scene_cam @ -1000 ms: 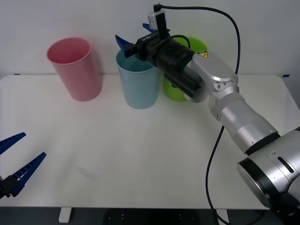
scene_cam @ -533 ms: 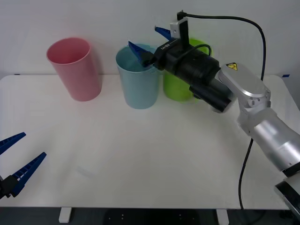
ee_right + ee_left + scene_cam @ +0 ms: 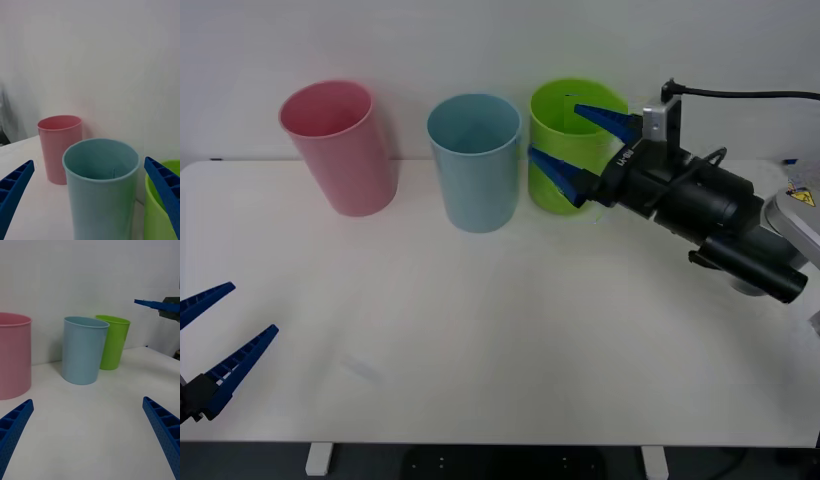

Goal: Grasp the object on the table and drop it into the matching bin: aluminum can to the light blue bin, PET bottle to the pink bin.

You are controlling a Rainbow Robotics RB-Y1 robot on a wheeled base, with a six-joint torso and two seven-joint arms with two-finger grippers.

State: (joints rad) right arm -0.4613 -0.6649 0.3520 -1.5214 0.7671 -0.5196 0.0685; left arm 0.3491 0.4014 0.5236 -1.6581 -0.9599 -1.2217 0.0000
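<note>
The right gripper hung spread and empty in front of the lime green bin, beside the light blue bin along the bench's far edge. The can was nowhere visible, so whether it sat inside could not be told. Swinging sideways, a finger could tip either bin. The left gripper waited, spread, at the near left corner.

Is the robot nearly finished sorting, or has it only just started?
It looks close to finished. No can lies on the table, and the right gripper is open and empty, in front of the lime green bin beside the light blue bin. Whether the can sits inside that bin cannot be seen. The left gripper waits open at the near edge.
</note>
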